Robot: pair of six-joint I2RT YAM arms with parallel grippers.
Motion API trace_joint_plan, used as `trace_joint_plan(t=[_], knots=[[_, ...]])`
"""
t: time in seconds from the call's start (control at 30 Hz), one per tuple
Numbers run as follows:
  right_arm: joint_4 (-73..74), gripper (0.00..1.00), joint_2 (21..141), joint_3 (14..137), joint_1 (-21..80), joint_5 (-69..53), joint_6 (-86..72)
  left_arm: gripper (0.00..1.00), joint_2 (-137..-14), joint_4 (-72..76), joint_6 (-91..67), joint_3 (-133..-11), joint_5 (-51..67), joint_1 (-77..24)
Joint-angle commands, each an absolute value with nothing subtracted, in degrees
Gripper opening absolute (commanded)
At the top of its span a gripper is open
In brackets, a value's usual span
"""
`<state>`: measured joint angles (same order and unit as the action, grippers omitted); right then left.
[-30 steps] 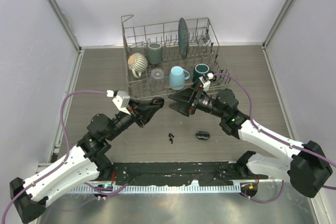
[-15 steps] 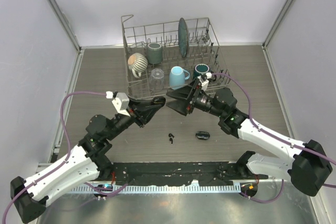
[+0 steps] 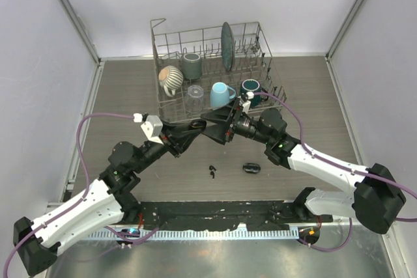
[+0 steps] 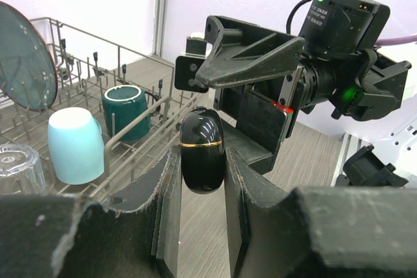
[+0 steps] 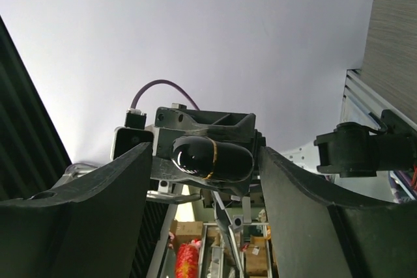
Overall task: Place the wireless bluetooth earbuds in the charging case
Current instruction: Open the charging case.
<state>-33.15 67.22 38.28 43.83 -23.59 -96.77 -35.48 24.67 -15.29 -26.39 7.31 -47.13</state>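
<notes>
No text, brand, number or sign can be read in any view. The charging case (image 4: 202, 150) shows no legible lettering, and the red packet (image 5: 189, 254) low in the right wrist view is too blurred to tell any print
</notes>
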Motion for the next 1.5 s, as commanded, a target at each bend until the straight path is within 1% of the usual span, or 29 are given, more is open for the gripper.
trace_joint_plan(t=[0.0,0.1,0.2,0.23,0.3,0.4,0.43,0.5,0.53,0.57,0.6,0.83,1.07,1.13,1.33,1.43,1.47], knots=[[-38.9,0.70,67.6,40.7,44.4,-24.7,-99.6,0.00,-36.0,29.0,-14.0,-26.9,7.1,-47.2],[-39.2,0.67,67.9,40.3,44.5,-24.7,-100.2,0.00,-36.5,29.5,-14.0,-27.0,7.7,-47.3],[-40.3,0.61,68.0,39.9,44.6,-24.8,-101.0,0.00,-36.6,29.5,-14.1,-27.0,8.0,-47.3],[-40.5,0.57,68.1,39.9,44.6,-25.0,-101.2,0.00,-36.6,29.5,-14.1,-27.0,8.0,-47.3],[-41.2,0.52,68.3,40.0,44.6,-25.4,-101.3,0.00,-36.7,29.5,-14.2,-26.9,8.0,-47.3],[-41.5,0.42,68.4,40.0,44.8,-25.6,-101.2,0.00,-36.7,29.5,-14.6,-26.7,8.3,-47.3],[-41.7,0.37,68.3,40.0,44.8,-25.6,-101.1,0.00,-36.8,29.4,-14.6,-26.7,8.3,-47.3],[-42.1,0.32,68.5,40.2,44.8,-26.1,-100.5,0.00,-37.0,29.4,-14.9,-26.7,8.7,-47.3],[-42.2,0.29,68.6,40.3,44.9,-26.2,-100.1,0.01,-37.0,29.4,-15.0,-26.7,8.9,-47.3],[-42.0,0.28,68.6,40.5,45.0,-26.3,-99.8,0.02,-37.1,29.4,-15.5,-26.8,9.0,-47.3],[-41.8,0.26,68.6,40.6,45.1,-26.5,-99.4,0.06,-37.2,29.4,-15.5,-26.8,9.0,-47.3],[-38.1,0.22,68.0,41.7,45.4,-26.2,-95.7,0.14,-38.0,28.9,-16.2,-27.2,9.7,-47.3],[-36.0,0.21,67.8,41.9,45.4,-26.2,-94.7,0.21,-38.6,28.3,-16.5,-27.9,9.8,-47.3],[-35.9,0.21,67.7,42.0,45.4,-26.1,-94.6,0.21,-38.9,27.9,-16.5,-28.3,9.8,-47.3],[-35.6,0.21,67.9,42.0,45.4,-26.2,-94.7,0.30,-39.1,27.9,-16.7,-28.7,9.8,-47.3],[-35.6,0.21,68.0,42.0,45.5,-26.1,-94.7,0.32,-39.0,28.1,-16.6,-28.7,9.7,-47.3],[-35.7,0.20,68.0,41.9,45.4,-26.2,-94.9,0.34,-39.1,28.2,-16.8,-28.5,9.8,-47.3]])
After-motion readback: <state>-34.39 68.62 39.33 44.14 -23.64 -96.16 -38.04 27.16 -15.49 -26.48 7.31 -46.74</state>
